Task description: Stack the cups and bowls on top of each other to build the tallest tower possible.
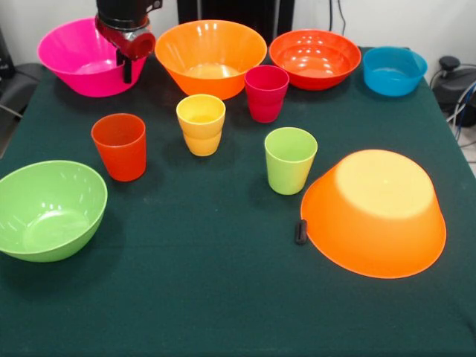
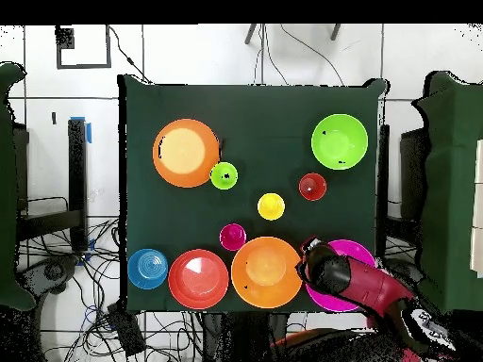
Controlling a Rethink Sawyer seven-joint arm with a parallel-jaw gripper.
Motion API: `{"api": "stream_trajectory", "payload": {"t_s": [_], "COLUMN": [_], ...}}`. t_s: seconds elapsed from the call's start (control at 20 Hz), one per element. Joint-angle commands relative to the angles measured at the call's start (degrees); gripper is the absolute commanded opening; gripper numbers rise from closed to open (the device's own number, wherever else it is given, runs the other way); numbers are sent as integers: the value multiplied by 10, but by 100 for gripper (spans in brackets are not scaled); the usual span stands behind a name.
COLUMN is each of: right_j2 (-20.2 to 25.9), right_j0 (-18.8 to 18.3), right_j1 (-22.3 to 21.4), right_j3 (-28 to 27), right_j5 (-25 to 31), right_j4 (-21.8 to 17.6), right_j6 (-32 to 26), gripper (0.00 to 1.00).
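Several cups stand upright mid-table: orange-red (image 1: 120, 146) (image 2: 312, 186), yellow (image 1: 201, 124) (image 2: 271, 205), crimson (image 1: 266, 93) (image 2: 232, 236) and lime green (image 1: 289, 160) (image 2: 224, 175). The pink bowl (image 1: 78, 58) (image 2: 361, 253), an upright orange bowl (image 1: 210, 56) (image 2: 266, 272), the red-orange bowl (image 1: 314, 58) (image 2: 198, 279) and the blue bowl (image 1: 394, 71) (image 2: 148, 269) line the robot's side. The green bowl (image 1: 48, 210) (image 2: 340, 141) is upright. The other orange bowl (image 1: 374, 212) (image 2: 186, 153) lies upside down. My gripper (image 1: 128, 73) (image 2: 313, 259) hangs over the pink bowl's rim, beside the upright orange bowl, holding the pink bowl.
A small black object (image 1: 300, 231) lies on the dark green cloth (image 1: 208, 297) against the upside-down orange bowl's rim. Cables and equipment (image 2: 57, 273) lie on the floor around the table.
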Motion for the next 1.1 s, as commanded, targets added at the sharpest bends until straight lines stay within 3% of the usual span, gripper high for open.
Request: {"api": "stream_trajectory", "payload": {"t_s": [0.05,0.5,0.85,1.1], "right_j2": [95,111,147,148], "right_j0": [-14,-29,-59,-59], "right_j1": [14,0,-45,-78], "right_j3": [-50,-39,-5,13], "right_j5": [-24,1,31,57], "right_j4": [-42,-57,-67,-68], "right_j6": [-19,-25,-42,-45], "gripper": [0,0,0,0]}}
